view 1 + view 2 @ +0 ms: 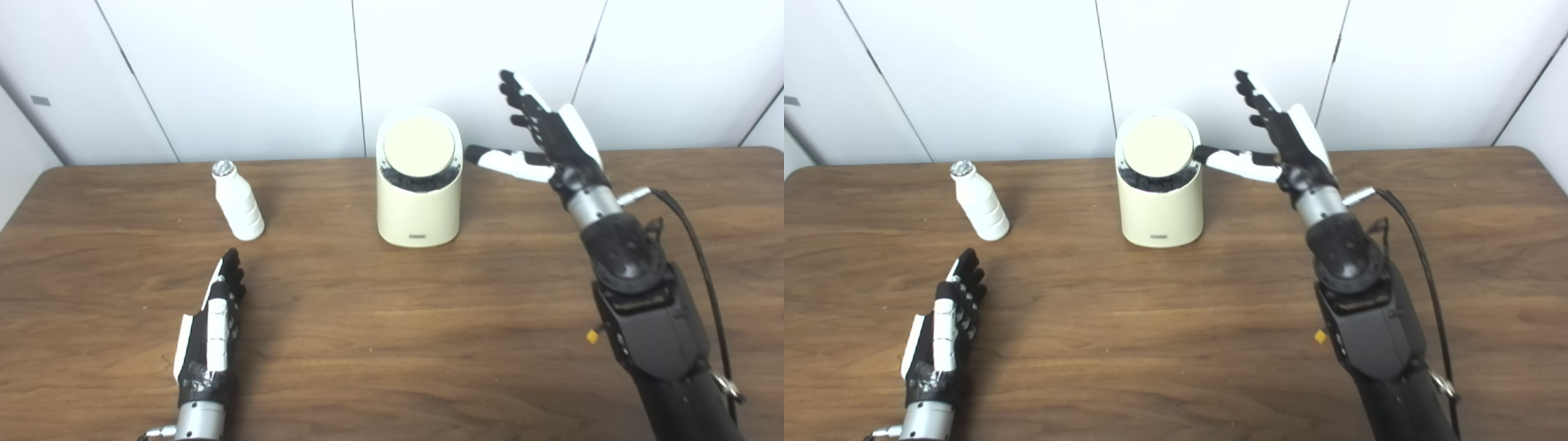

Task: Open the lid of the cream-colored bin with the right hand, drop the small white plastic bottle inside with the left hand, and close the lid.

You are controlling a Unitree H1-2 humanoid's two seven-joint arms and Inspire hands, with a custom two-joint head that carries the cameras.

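Note:
The cream-colored bin (418,208) stands at the middle back of the table, its round lid (419,144) tilted toward me with a dark band below it. To its left, a small white plastic bottle (237,201) with a silvery cap stands upright. My right hand (545,138) is raised just right of the bin, open, fingers up and thumb pointing at the bin's upper edge without clearly touching. Near the table's front left, my left hand (211,324) is held raised and open, a short way in front of the bottle.
The brown wooden table (392,343) spans the view, with white wall panels behind it. A black cable (692,245) runs along my right forearm.

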